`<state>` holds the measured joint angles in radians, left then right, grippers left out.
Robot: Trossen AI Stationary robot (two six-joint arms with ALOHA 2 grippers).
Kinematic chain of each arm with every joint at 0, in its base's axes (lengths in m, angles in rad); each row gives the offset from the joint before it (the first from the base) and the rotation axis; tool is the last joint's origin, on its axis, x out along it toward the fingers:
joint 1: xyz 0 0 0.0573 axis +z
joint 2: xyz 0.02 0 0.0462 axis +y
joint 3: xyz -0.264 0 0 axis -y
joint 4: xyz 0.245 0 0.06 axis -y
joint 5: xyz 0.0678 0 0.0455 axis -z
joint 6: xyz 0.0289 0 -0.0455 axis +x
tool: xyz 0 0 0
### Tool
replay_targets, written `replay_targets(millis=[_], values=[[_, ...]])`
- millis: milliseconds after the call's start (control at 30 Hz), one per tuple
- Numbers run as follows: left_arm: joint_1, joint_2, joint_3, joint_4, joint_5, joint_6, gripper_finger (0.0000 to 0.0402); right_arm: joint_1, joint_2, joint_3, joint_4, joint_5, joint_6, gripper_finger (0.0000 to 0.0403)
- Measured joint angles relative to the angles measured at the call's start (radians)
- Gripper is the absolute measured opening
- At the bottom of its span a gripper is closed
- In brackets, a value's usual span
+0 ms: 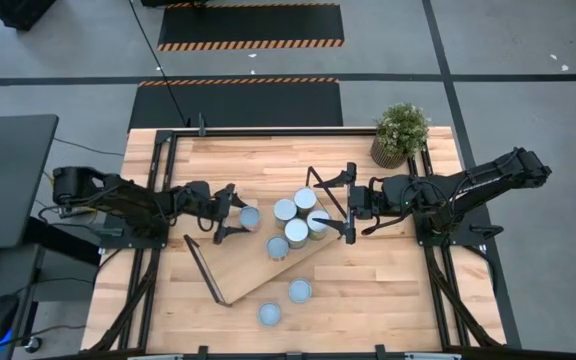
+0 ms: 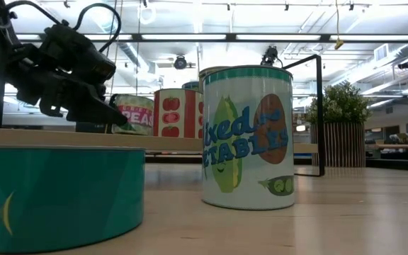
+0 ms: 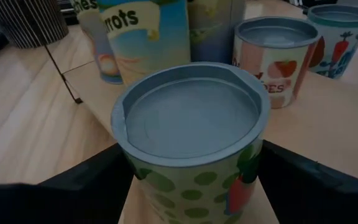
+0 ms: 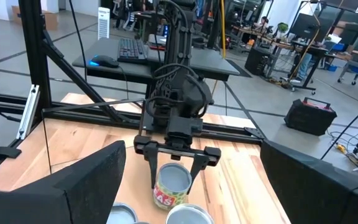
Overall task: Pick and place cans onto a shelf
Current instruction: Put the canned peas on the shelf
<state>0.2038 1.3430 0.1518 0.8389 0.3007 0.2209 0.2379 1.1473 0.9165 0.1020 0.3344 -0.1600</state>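
Note:
A can with a green-dotted label stands upright on the light-wood shelf, near its far long edge. My left gripper reaches it from the table's left, one finger on each side. Several more cans stand bunched on the shelf toward its right end. Two cans stand on the table in front of the shelf. My right gripper hangs open above the shelf's right end, with nothing between its fingers. My left gripper has the can's side wall between its two fingers, just below the rim, with no gap showing on either side. The fingers come nearly level from the table's left. The can stands upright, its bottom on the shelf.
A potted plant stands at the table's far right corner. Black wire frames rise at both short ends of the shelf, which lies slantwise across the table. In the low view, the two cans on the table fill the foreground.

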Motion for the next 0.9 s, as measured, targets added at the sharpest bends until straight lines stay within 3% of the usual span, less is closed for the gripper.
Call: replay_targets(millis=[233,567,900], values=[[-0.046,0.000,0.047,-0.050,-0.043,-0.103,0.0329,0.000,0.000,0.000,0.002,0.000,0.000,0.0381],[-0.097,0.060,0.124,-0.130,-0.109,-0.097,0.0396,0.000,0.000,0.000,0.002,0.000,0.000,0.0381],[-0.096,0.071,0.156,-0.132,-0.104,-0.100,0.0399,0.000,0.000,0.000,0.002,0.000,0.001,0.0381]])
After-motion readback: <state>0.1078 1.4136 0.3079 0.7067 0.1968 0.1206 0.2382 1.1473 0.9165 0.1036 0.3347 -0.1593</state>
